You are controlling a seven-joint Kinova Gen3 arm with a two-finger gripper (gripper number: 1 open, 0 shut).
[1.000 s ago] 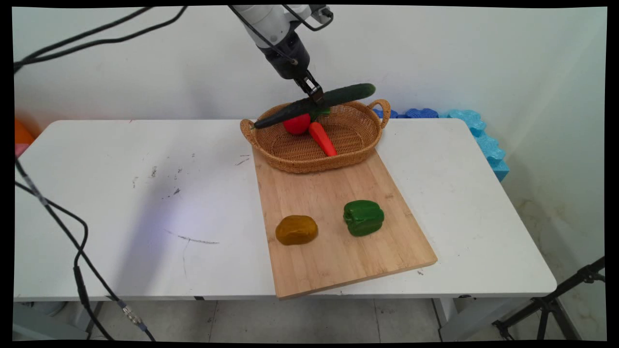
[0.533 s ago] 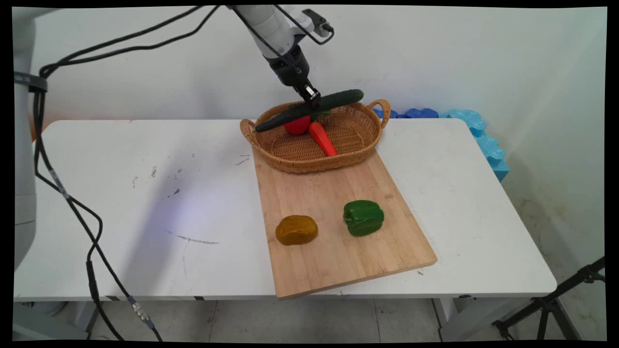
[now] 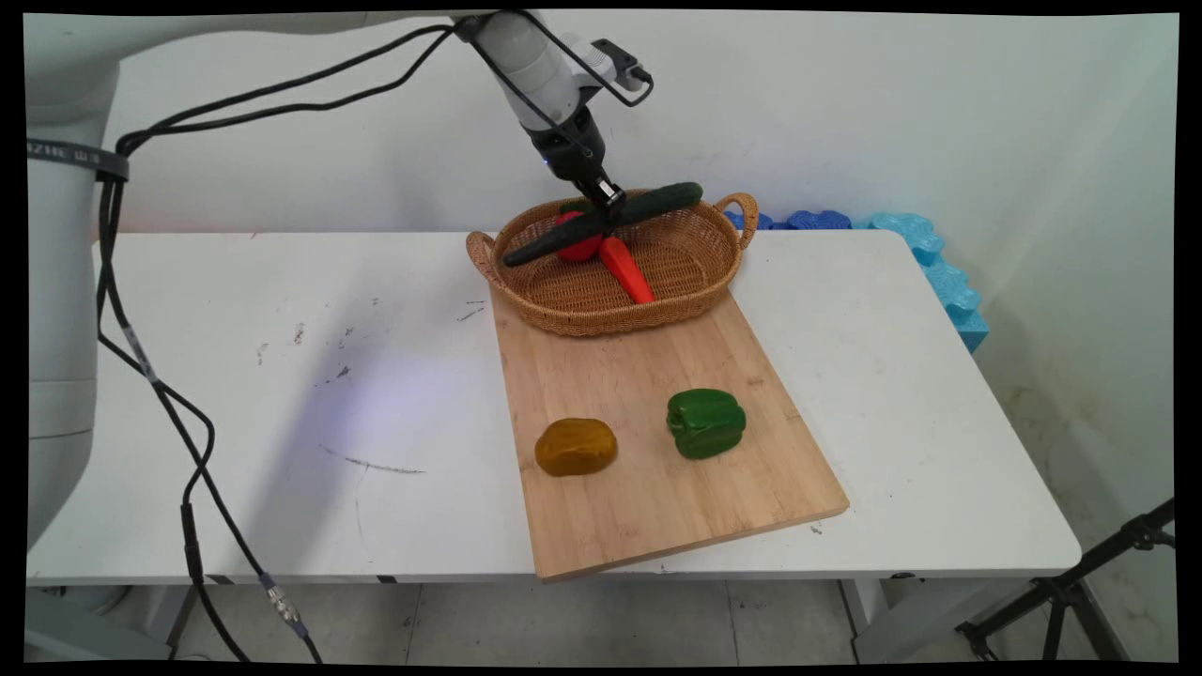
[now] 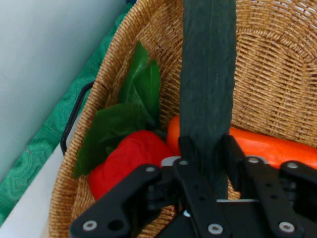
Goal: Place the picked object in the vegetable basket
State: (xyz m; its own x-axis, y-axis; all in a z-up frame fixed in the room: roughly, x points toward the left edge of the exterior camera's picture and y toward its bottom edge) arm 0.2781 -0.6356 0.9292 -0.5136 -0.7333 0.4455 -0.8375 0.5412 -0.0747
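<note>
No lettering, label or number can be read anywhere in either view except on the black strap round the robot arm

You had a white table (image 3: 235, 376) before you, a wooden cutting board (image 3: 648, 366) lying aslant on its right half, a brown potato (image 3: 576, 447) and a green pepper (image 3: 706, 422) set side by side and apart on the board's near part, blue foam pieces (image 3: 930, 258) along the wall beyond the far right corner, a black tripod leg (image 3: 1080, 582) on the floor at lower right.

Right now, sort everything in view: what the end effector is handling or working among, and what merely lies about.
In hand or right about it:
- black two-finger end effector, shut on the long dark green cucumber
- oval woven wicker basket
- red tomato with green leaves
- orange carrot

Lying about:
- bamboo cutting board
- brown potato
- green bell pepper
</note>
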